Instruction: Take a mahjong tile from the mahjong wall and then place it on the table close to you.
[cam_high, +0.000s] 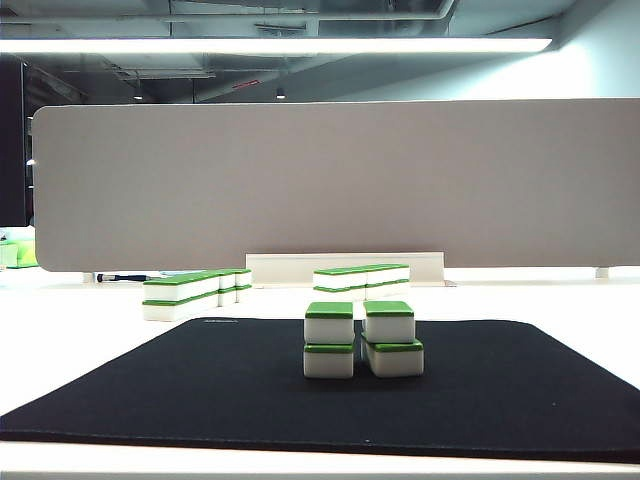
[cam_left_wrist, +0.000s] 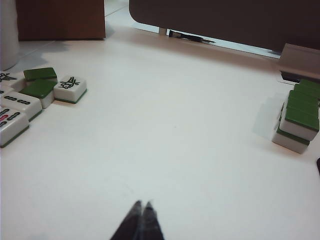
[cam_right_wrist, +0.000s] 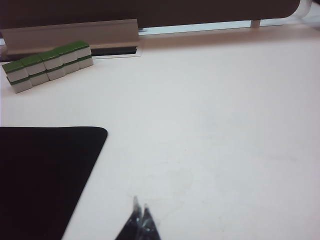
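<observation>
Now, wall: two-high row of white mahjong blocks w/ green tops (cam_high: 362, 340), mid of black rounded-corner mat (cam_high: 150, 400), seen end-on.
Table: wide white tabletop (cam_high: 60, 330); strip near side of mat looks like the drop spot.
L gripper (cam_left_wrist: 142, 206): jaws closed, empty, over bare white top, left side, well apart from wall.
R gripper (cam_right_wrist: 140, 209): jaws closed, empty, over white top just right of mat.
How: open jaws first, take a top end tile, lift straight; near-right stack sits skewed, prob. easy to knock.
Avoid: smaller-looking green-white row (cam_right_wrist: 47, 65), far side.

I see a beige divider panel (cam_high: 330, 185) along the table's far edge, loose face-up tiles (cam_left_wrist: 30, 97) left.
</observation>
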